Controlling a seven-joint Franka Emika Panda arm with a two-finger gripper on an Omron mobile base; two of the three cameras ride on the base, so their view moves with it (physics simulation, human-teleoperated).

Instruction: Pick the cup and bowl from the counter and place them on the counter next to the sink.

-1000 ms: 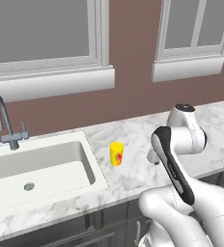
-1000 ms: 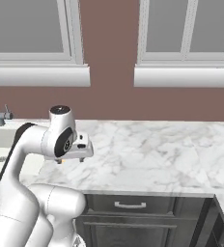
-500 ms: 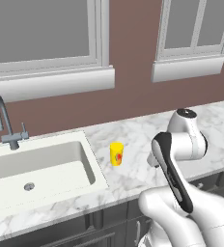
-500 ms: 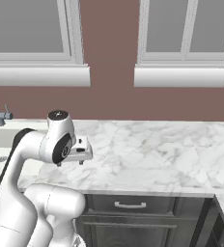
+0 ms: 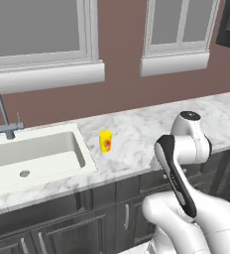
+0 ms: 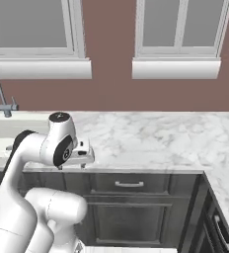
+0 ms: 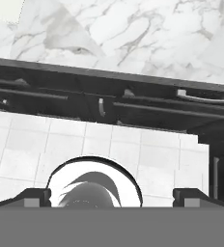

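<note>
Nearest to us, in the hand view, our tool (image 7: 112, 195) looks down past the worktop (image 6: 156, 133) edge at the drawer fronts and the tiled floor (image 7: 114, 144); its two dark tips stand wide apart with nothing between them, so it is open and empty. In the right base view the hand sits at the front edge of the marble, just above the drawers.

Farther in, the cup (image 5: 105, 141) stands upright on the worktop just beside the right rim of the sink (image 5: 35, 154), which we judge to be its goal spot. The tap (image 5: 2, 115) rises behind the basin.

The bowl is not before us, so we judge that step to be in hand: the next move calls for finding the bowl along the worktop, probably by driving the base, then bringing the open tool over its rim.
</note>
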